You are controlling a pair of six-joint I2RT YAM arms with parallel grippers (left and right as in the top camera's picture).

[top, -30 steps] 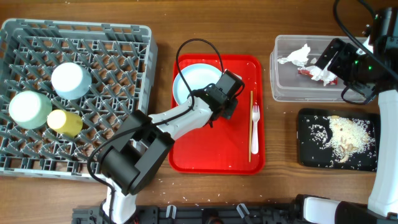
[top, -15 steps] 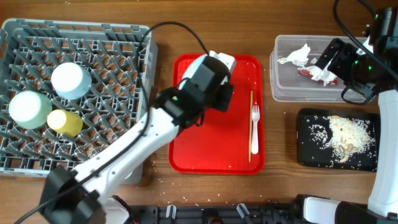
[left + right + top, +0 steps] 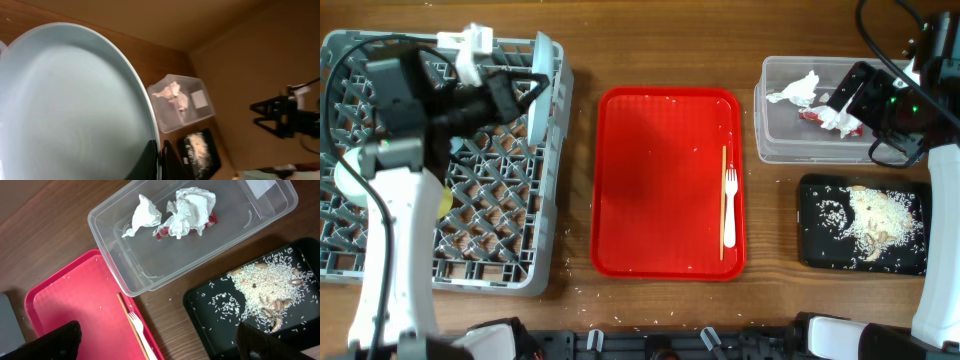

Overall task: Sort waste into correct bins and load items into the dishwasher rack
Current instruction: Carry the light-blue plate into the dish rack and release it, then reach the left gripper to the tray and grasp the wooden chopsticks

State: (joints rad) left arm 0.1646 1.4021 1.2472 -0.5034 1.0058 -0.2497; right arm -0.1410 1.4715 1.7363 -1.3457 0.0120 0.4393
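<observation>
Left wrist: pale blue plate [image 3: 65, 110], smooth & glossy, rim clamped in L tool [image 3: 161, 157].

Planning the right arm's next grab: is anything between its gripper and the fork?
Nothing visible blocks it. The open right gripper hangs over the tub; the fork lies bare on the red tray, chopsticks close alongside. The left gripper holds the plate far off, over the rack.
</observation>
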